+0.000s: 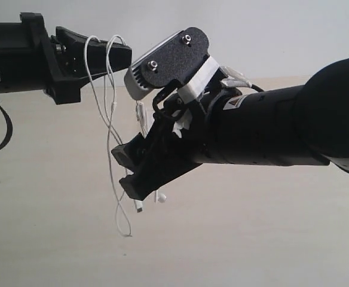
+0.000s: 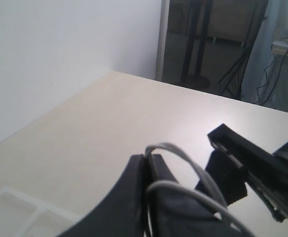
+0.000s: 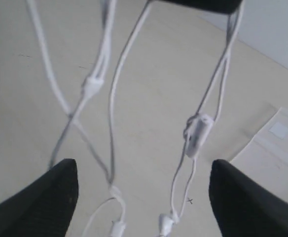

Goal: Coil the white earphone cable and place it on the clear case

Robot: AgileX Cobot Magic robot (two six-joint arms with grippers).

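Left gripper [image 1: 124,57] pressed together, pinching white earphone cable [image 1: 110,119]. Loops dangle toward 6 o'clock at spread right gripper [image 1: 124,170] tips. Risk: closing catches some strands, loops tangle. Clear case [image 3: 270,148] lies on table, well apart.

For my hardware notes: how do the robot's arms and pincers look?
The left pincer and right pincer are matte black, with wedge-shaped fingers. The right arm is a thick black tube bearing a small triangular label. A silver camera with black plate tops its wrist.
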